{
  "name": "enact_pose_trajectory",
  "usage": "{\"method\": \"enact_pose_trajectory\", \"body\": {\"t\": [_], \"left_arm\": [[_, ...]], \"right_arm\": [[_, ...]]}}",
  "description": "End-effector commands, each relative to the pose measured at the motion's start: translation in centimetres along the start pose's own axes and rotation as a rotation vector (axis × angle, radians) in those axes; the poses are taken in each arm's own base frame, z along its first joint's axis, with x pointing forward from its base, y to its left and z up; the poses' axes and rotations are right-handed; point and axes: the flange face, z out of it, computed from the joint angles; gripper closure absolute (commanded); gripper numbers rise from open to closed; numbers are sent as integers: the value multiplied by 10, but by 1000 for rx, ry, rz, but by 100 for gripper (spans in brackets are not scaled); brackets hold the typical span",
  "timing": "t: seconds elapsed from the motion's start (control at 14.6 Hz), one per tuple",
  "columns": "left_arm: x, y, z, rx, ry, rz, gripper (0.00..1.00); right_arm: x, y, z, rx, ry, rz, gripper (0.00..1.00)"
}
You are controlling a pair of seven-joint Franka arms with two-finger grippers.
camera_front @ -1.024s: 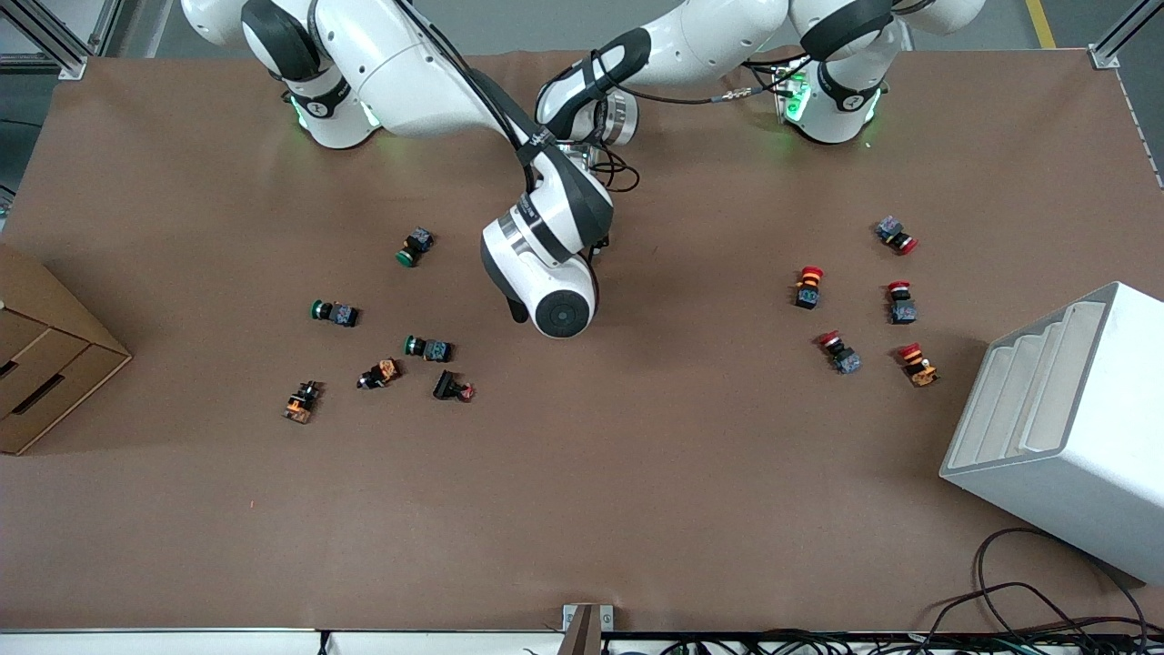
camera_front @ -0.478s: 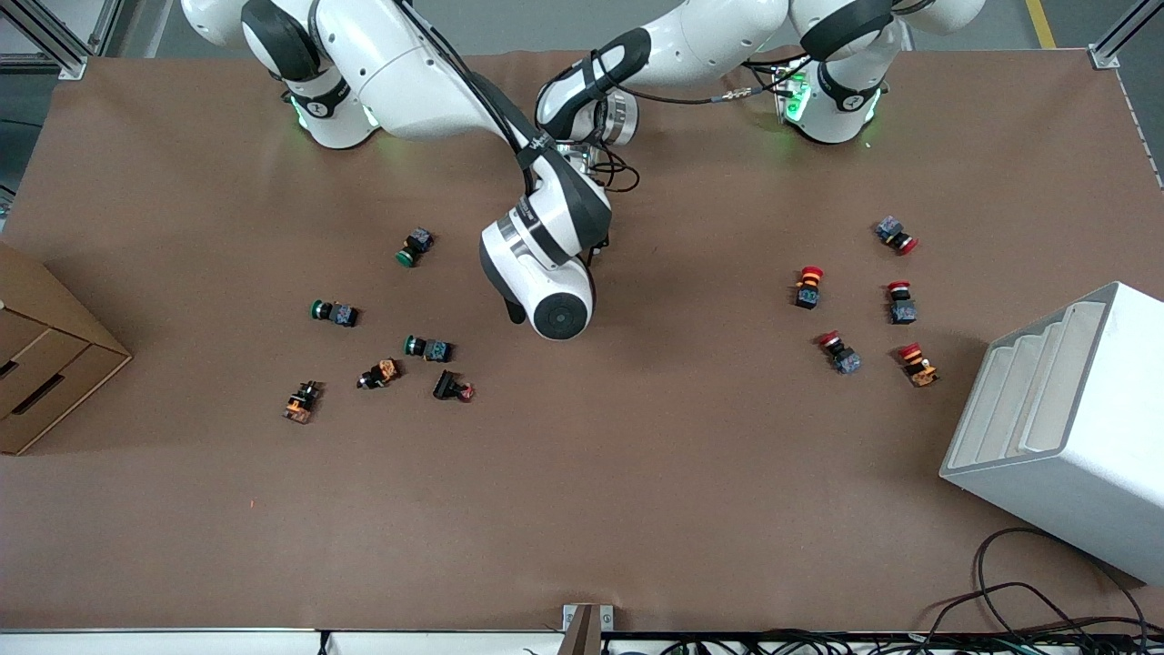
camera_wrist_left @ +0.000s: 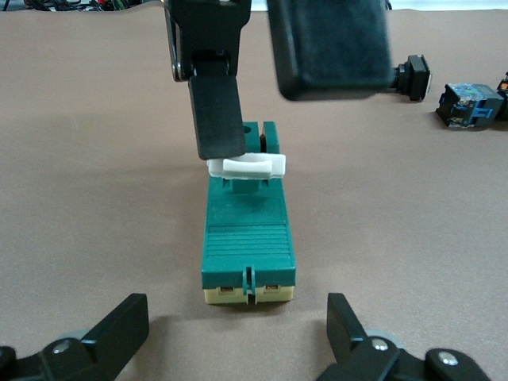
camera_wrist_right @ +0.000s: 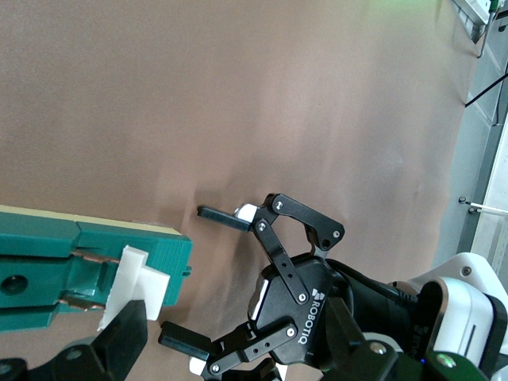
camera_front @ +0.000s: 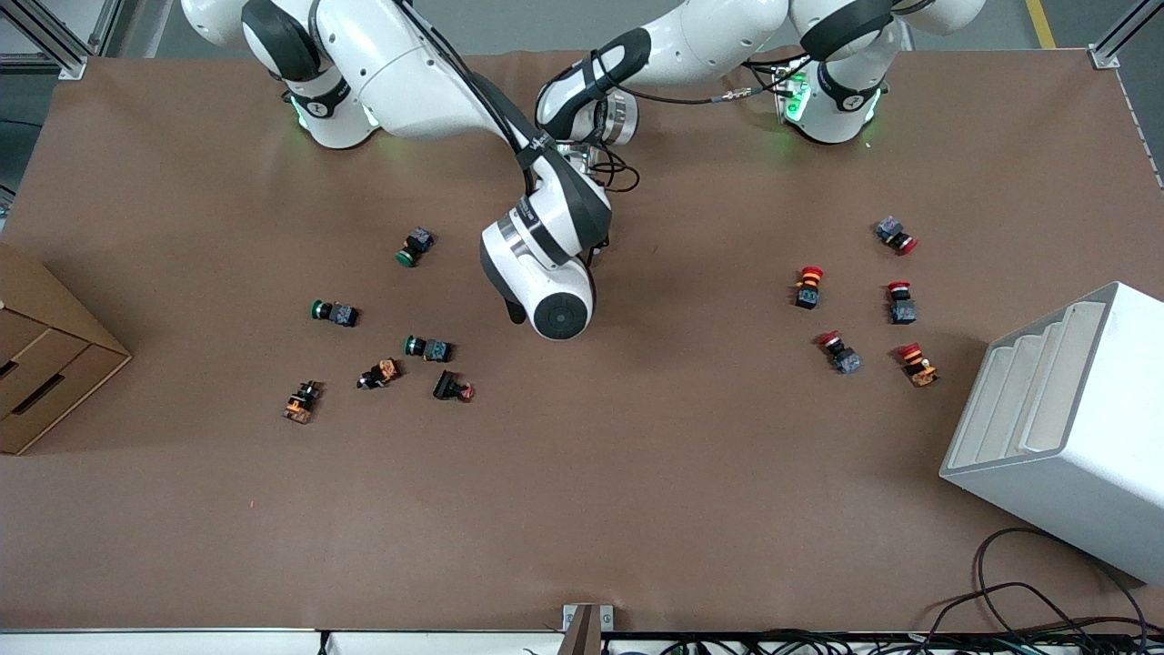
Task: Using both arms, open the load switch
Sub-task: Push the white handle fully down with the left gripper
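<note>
The load switch [camera_wrist_left: 248,238] is a dark green oblong block lying flat on the brown table, with its white tab [camera_wrist_left: 244,167] at one end. In the front view the right arm's wrist [camera_front: 555,273] hides it. My right gripper [camera_wrist_left: 274,123] hangs over the tab end, open, and one of its fingers [camera_wrist_left: 218,111] touches the tab. The same finger [camera_wrist_right: 119,341] shows beside the tab [camera_wrist_right: 135,290] in the right wrist view. My left gripper [camera_wrist_left: 236,337] is low at the switch's tab end, open, with the block just ahead of its fingers. From the right wrist view the left gripper [camera_wrist_right: 184,274] faces the tab end.
Green-capped push buttons [camera_front: 417,246] and orange ones [camera_front: 380,373] lie toward the right arm's end. Red-capped buttons [camera_front: 807,287] lie toward the left arm's end. A cardboard box [camera_front: 45,355] and a white rack [camera_front: 1064,428] stand at the table's two ends. Cables [camera_front: 1046,591] lie near the front edge.
The right arm's wrist has shifted a little toward the right arm's end of the table, then held still. The left arm has not visibly moved.
</note>
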Motion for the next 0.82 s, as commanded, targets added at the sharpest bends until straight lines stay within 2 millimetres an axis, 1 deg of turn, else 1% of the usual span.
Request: {"method": "enact_pose_trajectory", "body": {"t": [0.0, 0.27, 0.48, 0.55, 0.68, 0.75], "left_arm": [[-2, -3, 8, 0, 5, -23, 0], [2, -3, 9, 2, 8, -29, 0], [14, -1, 10, 11, 17, -33, 1], [14, -1, 10, 16, 14, -31, 1], [27, -4, 17, 46, 12, -29, 1], [37, -4, 18, 66, 8, -26, 1]], "right_arm": [[1, -4, 8, 16, 7, 14, 0], [2, -8, 10, 31, 9, 17, 0], [4, -8, 10, 30, 10, 17, 0], [5, -7, 8, 28, 9, 16, 0], [15, -5, -10, 40, -6, -22, 0], [23, -3, -22, 41, -17, -35, 0]]}}
